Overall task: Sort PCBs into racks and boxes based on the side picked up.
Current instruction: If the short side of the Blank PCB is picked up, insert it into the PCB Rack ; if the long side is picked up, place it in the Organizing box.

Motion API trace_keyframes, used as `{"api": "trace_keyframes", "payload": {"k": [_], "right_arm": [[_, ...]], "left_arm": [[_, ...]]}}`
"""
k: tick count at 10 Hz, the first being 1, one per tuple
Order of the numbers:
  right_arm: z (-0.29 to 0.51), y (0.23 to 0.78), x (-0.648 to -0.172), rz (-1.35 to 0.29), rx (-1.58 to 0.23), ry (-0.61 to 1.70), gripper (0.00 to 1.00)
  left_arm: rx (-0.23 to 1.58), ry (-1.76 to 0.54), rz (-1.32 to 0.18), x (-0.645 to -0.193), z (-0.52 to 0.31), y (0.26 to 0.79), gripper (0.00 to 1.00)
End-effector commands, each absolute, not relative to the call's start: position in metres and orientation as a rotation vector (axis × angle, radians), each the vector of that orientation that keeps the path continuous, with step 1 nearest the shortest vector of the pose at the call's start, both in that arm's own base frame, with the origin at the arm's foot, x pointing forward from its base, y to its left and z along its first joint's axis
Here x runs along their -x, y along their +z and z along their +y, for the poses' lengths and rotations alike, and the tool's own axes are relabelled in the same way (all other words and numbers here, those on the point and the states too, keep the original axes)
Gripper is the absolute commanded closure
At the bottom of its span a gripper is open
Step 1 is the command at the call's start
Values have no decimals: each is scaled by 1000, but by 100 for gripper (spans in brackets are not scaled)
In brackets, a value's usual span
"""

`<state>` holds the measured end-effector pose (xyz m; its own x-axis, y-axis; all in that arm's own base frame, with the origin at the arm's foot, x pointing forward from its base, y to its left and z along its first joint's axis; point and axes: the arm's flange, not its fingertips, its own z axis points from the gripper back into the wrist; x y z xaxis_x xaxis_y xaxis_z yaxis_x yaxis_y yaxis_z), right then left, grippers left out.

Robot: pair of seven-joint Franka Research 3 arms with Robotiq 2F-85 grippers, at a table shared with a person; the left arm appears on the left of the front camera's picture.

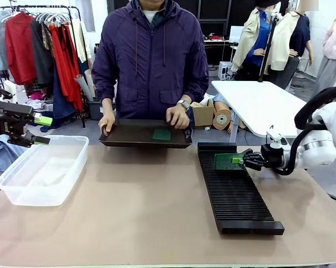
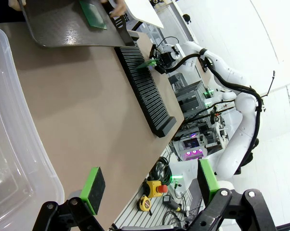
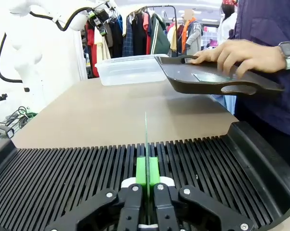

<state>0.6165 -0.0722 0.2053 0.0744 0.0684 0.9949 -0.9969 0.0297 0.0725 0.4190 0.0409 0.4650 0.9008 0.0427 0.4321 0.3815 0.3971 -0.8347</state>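
My right gripper (image 1: 243,159) is shut on a green PCB (image 1: 228,162) at the far end of the long black rack (image 1: 235,192). In the right wrist view the PCB (image 3: 146,139) stands edge-on, upright in a slot of the rack (image 3: 63,178), pinched between the green pads (image 3: 141,171). A second PCB (image 1: 161,134) lies flat on the dark tray (image 1: 129,137) that the person holds with both hands. At the left, my left gripper (image 1: 42,129) hangs open and empty above the far edge of the clear box (image 1: 42,167). Its wrist view shows the pads (image 2: 93,190) spread wide beside the box (image 2: 10,144).
The person stands at the far side, one hand (image 1: 178,116) on the tray's rim. A white table (image 1: 263,103) is behind the rack at the right, and a clothes rail (image 1: 39,44) at the back left. Bare brown tabletop (image 1: 140,195) lies between box and rack.
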Motion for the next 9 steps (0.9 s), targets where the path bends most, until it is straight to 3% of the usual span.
{"api": "trace_keyframes", "payload": {"k": [1,4,5,9], "right_arm": [[-72,203,-629,-1109,-1167,1142,67],[-74,212,-627,-1152,-1169,1148,7],[-75,213,-627,-1162,-1167,1149,0],[-74,214,-629,-1138,-1185,1137,0]], "left_arm": [[1161,-224,-419,-418,42,467,0],[1161,-224,-419,-418,42,467,0],[1161,-224,-419,-418,42,467,0],[1161,-224,-419,-418,42,467,0]]}}
